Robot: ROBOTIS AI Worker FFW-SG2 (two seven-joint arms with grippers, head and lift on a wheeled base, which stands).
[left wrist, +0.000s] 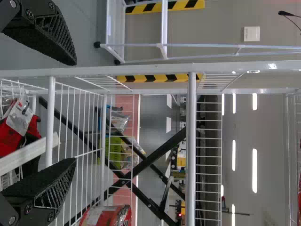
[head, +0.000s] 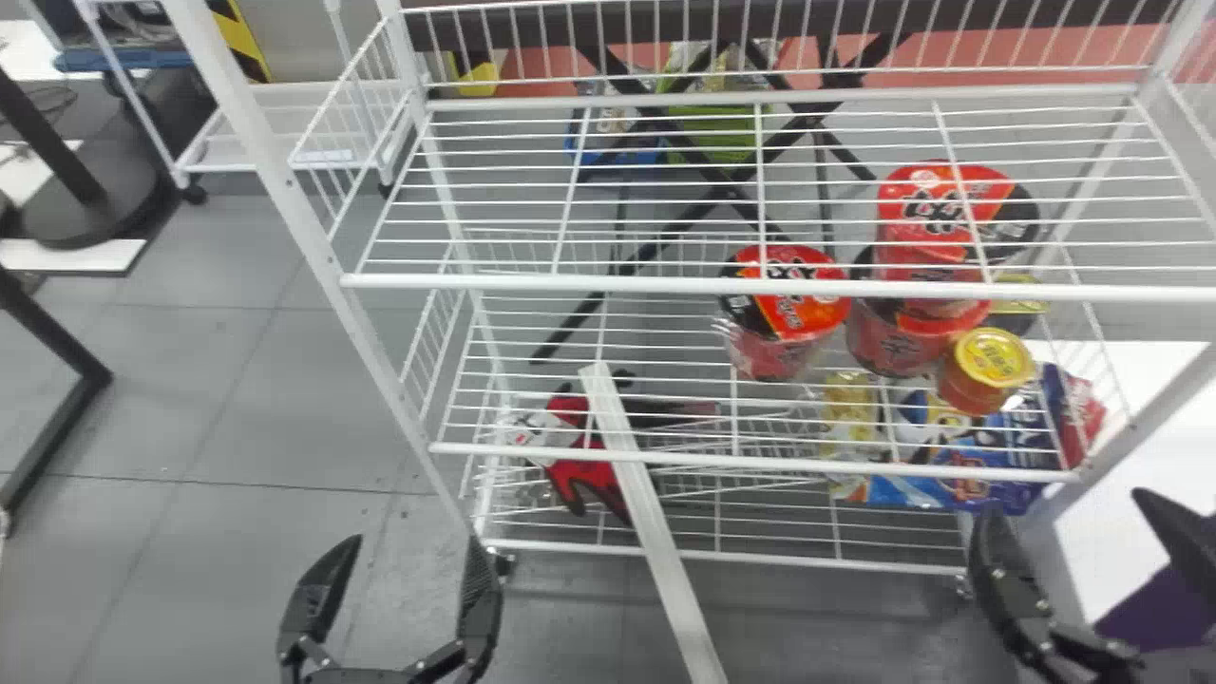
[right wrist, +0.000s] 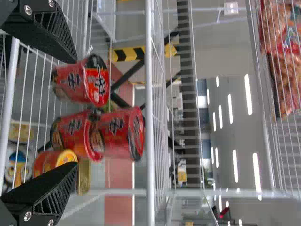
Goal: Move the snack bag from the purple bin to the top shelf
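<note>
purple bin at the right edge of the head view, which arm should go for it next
The right, most likely: its open, empty gripper hangs near the purple bin, while the left gripper is off toward the rack's other end.

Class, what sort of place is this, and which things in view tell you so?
Probably a mock shop in a workshop or lab: white wire shelving, red instant-noodle cups standing on it like stock, and black-and-yellow hazard striping in the room behind.
</note>
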